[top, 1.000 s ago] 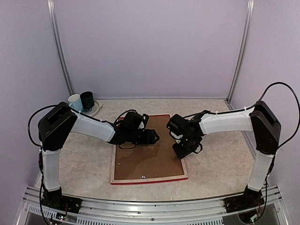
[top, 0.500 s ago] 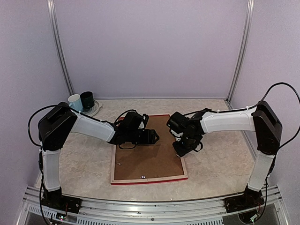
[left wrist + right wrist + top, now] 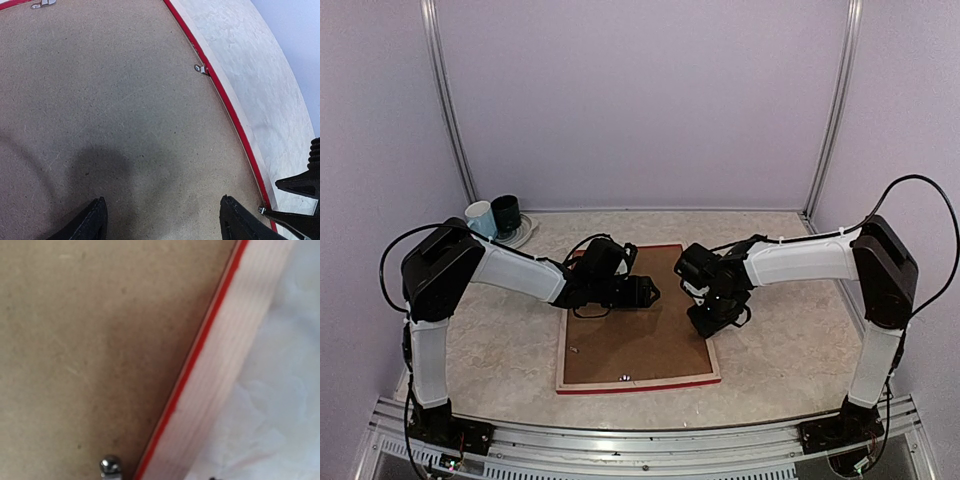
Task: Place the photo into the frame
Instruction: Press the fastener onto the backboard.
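from above, the frame (image 3: 640, 383) lies back-up with the backing board (image 3: 635, 345) in it, my left gripper (image 3: 645, 292) and right gripper (image 3: 716, 318) over it; the photo shows nowhere. left wrist: my fingers (image 3: 95, 220) stand apart above the board. right wrist: only frame edge and a clip (image 3: 110, 466), so i cannot tell my right jaws' state, and i'd work that clip slowly.

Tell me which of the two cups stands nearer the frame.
The dark cup, right of the white cup; it sits closer to the frame.
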`<action>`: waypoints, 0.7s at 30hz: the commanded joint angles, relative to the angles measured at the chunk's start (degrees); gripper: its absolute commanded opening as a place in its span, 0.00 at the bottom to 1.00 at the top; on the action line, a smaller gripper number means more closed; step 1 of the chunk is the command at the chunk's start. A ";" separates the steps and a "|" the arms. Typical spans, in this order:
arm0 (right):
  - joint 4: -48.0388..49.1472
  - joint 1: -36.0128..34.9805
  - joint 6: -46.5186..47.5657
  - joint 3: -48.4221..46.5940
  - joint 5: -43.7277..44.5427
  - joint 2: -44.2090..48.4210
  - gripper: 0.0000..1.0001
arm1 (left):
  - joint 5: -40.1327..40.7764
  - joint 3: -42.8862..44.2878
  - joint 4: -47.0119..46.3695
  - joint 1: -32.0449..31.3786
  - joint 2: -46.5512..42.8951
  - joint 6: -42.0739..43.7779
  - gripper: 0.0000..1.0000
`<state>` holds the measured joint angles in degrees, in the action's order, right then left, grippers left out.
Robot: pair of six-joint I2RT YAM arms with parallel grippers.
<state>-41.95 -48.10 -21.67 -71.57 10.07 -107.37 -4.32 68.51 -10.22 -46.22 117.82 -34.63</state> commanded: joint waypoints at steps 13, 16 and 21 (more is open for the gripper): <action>-3.65 0.39 0.67 2.69 0.94 -7.00 0.38 | -0.27 -1.23 6.35 -0.01 3.29 -1.05 0.76; -4.96 0.22 0.92 2.40 2.23 -8.02 0.38 | -0.29 -1.19 6.35 -0.01 3.21 -1.05 0.76; -6.90 0.11 0.43 2.26 4.01 -10.40 0.38 | -0.42 -1.28 6.35 -0.01 3.03 -1.05 0.77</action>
<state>-44.38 -48.40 -21.45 -73.54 10.48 -109.80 -4.32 68.51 -10.24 -46.22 117.89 -34.63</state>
